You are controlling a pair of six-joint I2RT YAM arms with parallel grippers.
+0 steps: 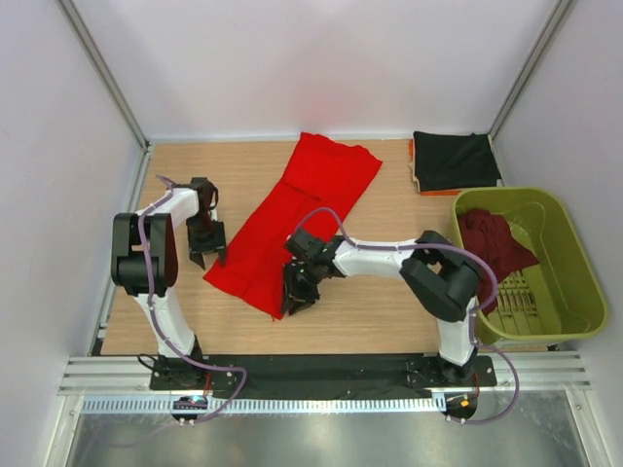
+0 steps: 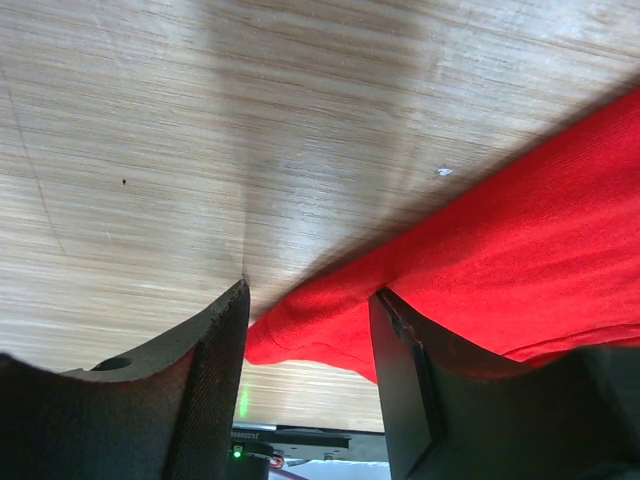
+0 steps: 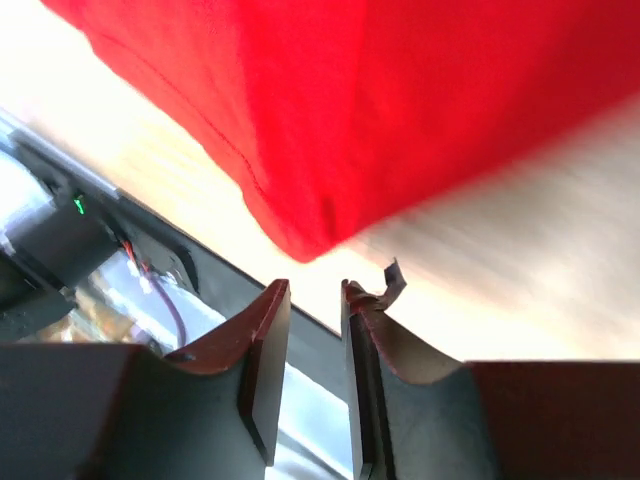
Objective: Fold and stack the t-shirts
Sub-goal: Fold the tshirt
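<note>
The bright red t-shirt (image 1: 302,204), folded into a long strip, lies diagonally across the wooden table (image 1: 195,175). My left gripper (image 1: 207,257) is open at the strip's near-left corner. In the left wrist view that corner (image 2: 330,320) lies between the gripper's (image 2: 310,300) spread fingers. My right gripper (image 1: 297,300) hovers at the strip's near end. In its wrist view the gripper (image 3: 315,290) has a narrow empty gap, with the red corner (image 3: 310,230) just beyond the tips. The black t-shirt (image 1: 453,161) lies folded at the back right. The dark maroon t-shirt (image 1: 492,243) is crumpled in the basket.
The olive-green plastic basket (image 1: 584,282) stands at the table's right edge. White walls enclose the table on three sides. A black mounting rail (image 1: 321,370) runs along the near edge, close below my right gripper.
</note>
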